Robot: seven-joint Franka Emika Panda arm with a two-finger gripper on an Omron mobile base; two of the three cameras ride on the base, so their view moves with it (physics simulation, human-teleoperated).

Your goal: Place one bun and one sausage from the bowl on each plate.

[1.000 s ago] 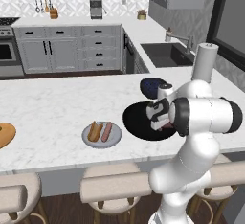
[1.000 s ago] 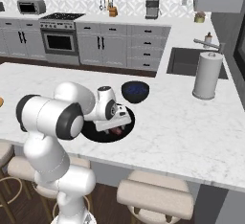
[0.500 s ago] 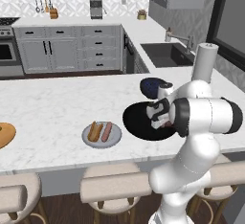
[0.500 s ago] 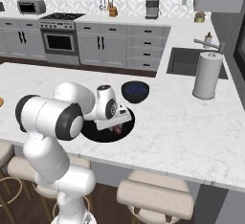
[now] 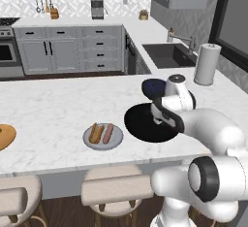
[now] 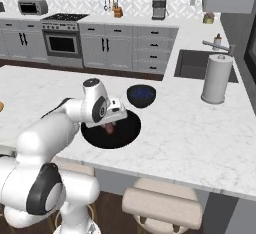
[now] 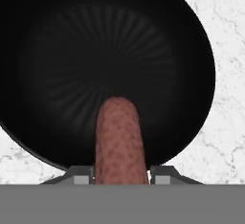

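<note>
While the hand view shows the tool (image 7: 119, 173) pinching a sausage (image 7: 119, 141), its left-side view adds a filled grey plate (image 5: 102, 136).

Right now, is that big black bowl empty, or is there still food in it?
Nearly empty. In the hand view the bowl shows bare black inside; the one sausage there sits between the fingertips of the pincer. No bun is visible.

arm (image 5: 213, 129): glossy white rounded links | joints: dark grey-black rings and round caps | wrist: white with dark band
</note>
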